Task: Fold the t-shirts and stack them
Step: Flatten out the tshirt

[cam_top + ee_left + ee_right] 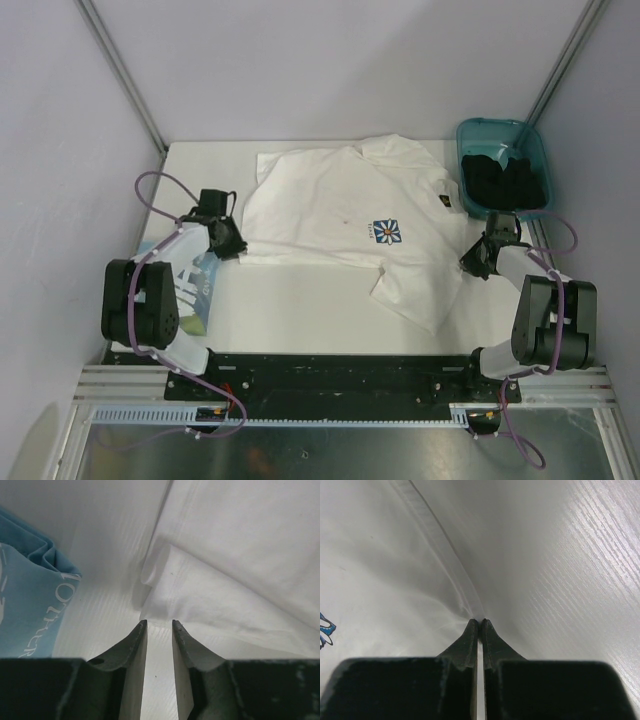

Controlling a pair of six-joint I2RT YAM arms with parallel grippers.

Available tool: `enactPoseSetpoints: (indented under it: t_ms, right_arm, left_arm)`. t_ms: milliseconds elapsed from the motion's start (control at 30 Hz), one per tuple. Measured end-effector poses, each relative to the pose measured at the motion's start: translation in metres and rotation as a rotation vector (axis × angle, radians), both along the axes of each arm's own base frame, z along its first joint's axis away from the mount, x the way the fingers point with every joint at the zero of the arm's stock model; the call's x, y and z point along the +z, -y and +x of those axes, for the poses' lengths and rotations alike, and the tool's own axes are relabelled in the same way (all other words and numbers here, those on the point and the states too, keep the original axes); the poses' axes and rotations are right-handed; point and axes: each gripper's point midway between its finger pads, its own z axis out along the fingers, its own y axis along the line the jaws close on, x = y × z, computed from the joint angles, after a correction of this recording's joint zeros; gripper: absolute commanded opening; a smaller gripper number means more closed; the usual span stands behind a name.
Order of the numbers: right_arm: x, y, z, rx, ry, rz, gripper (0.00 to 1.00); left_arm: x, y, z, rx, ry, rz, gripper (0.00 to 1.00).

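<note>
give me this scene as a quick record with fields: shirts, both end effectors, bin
spread shirt: white t-shirt with daisy print, lying open on the table
second shirt: folded t-shirt, light-blue print showing, near left
left end effector: open, empty, at the white t-shirt's left edge
right end effector: shut on the white t-shirt's right edge
bin: teal, far right, dark items inside

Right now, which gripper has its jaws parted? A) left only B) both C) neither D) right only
A: the left gripper shows a clear gap between its fingers with nothing in it, while the right gripper is pinched shut at the edge of the white t-shirt.
</note>
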Motion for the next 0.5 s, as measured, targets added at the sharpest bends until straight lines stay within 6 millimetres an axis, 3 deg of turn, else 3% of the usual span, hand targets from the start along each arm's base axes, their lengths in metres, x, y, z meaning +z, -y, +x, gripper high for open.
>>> enactPoseSetpoints:
  t_ms: [500]
  right_arm:
    - [-0.001, 0.0, 0.001, 0.001, -0.002, 0.001, 0.0]
  left_arm:
    - [-0.024, -0.001, -0.007, 0.004, -0.073, 0.069, 0.39]
